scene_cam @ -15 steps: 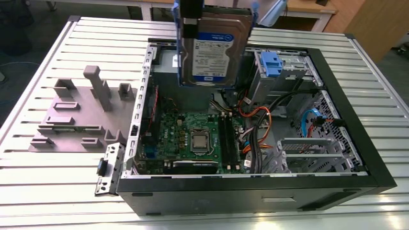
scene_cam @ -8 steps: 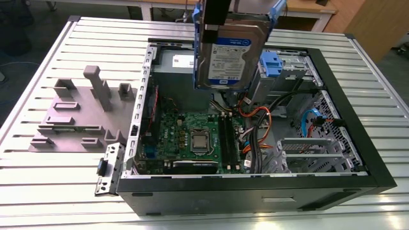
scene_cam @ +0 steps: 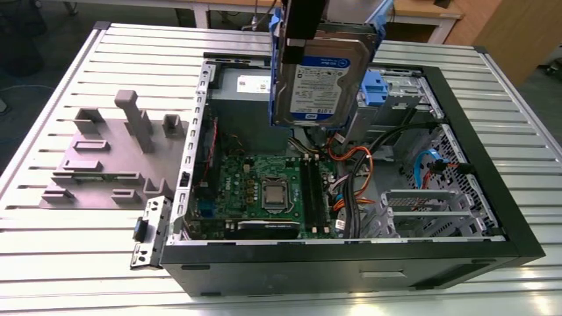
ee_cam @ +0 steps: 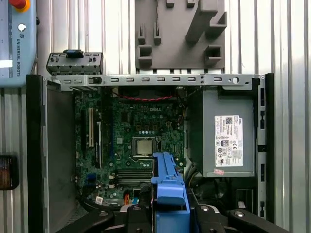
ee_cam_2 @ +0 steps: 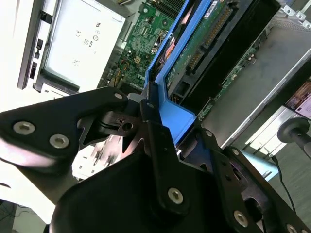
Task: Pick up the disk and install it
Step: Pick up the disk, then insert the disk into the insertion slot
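My gripper [ee_cam_2: 170,121] clamps the disk [scene_cam: 320,79] — it hangs below, long axis vertical, above the open case [scene_cam: 351,266].

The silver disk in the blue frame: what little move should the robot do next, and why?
Probably lower it gently toward the metal drive cage: the gripper holds the silver rectangular disk, framed in blue plastic, upright above the open black computer case, not yet seated.

silver disk [scene_cam: 320,82] — blue-framed, hanging upright, label showing
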`<state>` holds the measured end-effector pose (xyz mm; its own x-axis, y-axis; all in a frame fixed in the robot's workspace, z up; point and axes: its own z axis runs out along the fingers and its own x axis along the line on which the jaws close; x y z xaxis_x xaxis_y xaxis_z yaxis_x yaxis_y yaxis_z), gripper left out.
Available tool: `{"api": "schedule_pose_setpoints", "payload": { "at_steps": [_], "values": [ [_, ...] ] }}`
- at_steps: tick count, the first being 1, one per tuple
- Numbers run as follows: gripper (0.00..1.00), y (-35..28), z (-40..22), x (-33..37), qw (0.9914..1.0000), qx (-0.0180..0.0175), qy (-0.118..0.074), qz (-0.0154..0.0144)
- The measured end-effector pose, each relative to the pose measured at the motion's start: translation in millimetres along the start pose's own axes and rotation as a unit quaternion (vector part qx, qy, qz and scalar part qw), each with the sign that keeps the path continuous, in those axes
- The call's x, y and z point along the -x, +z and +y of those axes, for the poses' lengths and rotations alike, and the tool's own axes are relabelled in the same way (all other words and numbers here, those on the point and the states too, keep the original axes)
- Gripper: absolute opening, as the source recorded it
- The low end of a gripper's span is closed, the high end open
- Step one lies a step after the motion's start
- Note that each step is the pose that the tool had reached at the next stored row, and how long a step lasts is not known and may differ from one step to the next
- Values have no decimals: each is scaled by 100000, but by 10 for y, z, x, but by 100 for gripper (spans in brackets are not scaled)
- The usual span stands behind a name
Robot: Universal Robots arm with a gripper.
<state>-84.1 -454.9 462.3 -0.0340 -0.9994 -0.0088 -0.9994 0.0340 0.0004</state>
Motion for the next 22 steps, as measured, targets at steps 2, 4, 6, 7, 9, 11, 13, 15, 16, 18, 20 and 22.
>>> {"api": "schedule_pose_setpoints", "payload": {
  "at_steps": [2, 4, 6, 7, 9, 11, 13, 15, 16, 18, 20, 22],
  "values": [
    [36, 0, -2, -1, 100000, 1, -5, 3],
    [36, 0, -4, -2, 100000, 1, -6, 1],
    [36, -1, -4, -6, 100000, 2, -6, 3],
    [36, -1, -5, -10, 100000, 2, -12, 6],
    [36, 0, -5, -17, 100000, -2, -6, -2],
    [36, -1, -5, -24, 100000, 2, -6, 3],
    [36, 0, -5, -28, 100000, 1, -2, 89],
    [36, 0, -6, -42, 100000, -2, -13, 98],
    [36, 0, -5, -46, 100000, -5, -6, 94],
    [36, 2, -6, -57, 100000, -1, -18, 103],
    [36, 3, -7, -89, 100000, 0, -16, 102],
    [36, 3, -9, -140, 100000, 0, -17, 97]
  ]
}}
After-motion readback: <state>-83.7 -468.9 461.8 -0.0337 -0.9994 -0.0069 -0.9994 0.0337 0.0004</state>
